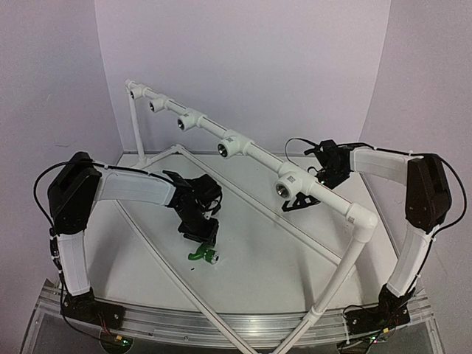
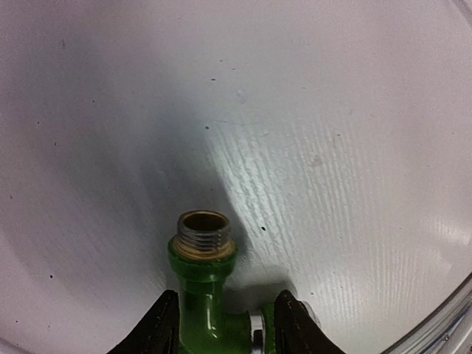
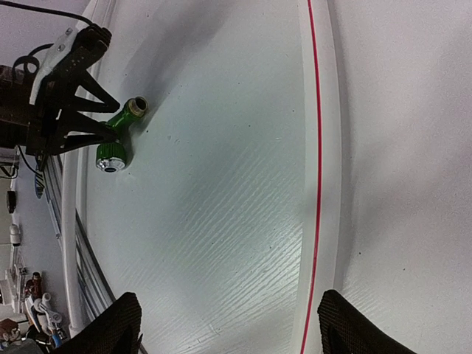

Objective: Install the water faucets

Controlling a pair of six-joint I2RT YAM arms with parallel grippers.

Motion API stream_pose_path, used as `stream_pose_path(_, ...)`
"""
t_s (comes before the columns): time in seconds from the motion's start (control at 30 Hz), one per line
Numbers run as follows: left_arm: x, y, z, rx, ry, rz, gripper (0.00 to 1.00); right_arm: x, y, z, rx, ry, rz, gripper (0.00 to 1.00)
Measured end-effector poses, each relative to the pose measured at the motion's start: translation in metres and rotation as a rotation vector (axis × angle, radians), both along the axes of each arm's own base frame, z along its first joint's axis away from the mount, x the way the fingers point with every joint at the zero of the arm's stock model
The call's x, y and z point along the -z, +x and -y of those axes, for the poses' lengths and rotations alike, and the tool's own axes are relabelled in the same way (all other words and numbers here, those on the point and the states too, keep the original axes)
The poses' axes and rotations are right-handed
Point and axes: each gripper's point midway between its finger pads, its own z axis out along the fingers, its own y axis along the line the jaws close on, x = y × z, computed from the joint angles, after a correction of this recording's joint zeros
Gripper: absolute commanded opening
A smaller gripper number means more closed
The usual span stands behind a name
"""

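Observation:
The green faucet (image 1: 202, 255) lies on the white table in front of the left arm. In the left wrist view its threaded metal end (image 2: 204, 234) points away from me and its green body (image 2: 198, 295) lies between my fingertips. My left gripper (image 2: 225, 326) is half open and straddles the faucet, low over the table; it also shows in the top view (image 1: 199, 230). My right gripper (image 1: 301, 200) is open and empty, beside the nearest white tee fitting (image 1: 289, 184) on the pipe rail. The right wrist view shows the faucet (image 3: 116, 139) far to the left, with the left gripper's fingers (image 3: 88, 110) at it.
A white pipe frame (image 1: 243, 144) with several tee fittings runs diagonally from back left to front right. A lower white pipe with a red line (image 3: 317, 184) passes between my right fingers (image 3: 118, 324). Another pipe (image 1: 169, 273) crosses the table near the faucet.

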Motion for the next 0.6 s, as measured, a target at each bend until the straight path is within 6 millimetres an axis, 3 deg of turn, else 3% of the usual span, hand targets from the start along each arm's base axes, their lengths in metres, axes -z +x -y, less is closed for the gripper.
stream_pose_path(0.2, 0.021, 0.002, -0.009, -0.022, 0.08, 0.006, 0.36, 0.001, -0.004, -0.006, -0.004, 0.014, -0.013, 0.8)
stream_pose_path(0.47, 0.022, 0.0, -0.008, -0.009, 0.111, 0.043, 0.15, 0.009, -0.02, -0.019, -0.004, 0.041, -0.072, 0.79)
stream_pose_path(0.6, 0.019, -0.007, -0.001, 0.034, 0.098, 0.067, 0.1, 0.005, -0.021, -0.027, 0.007, 0.075, -0.092, 0.79)
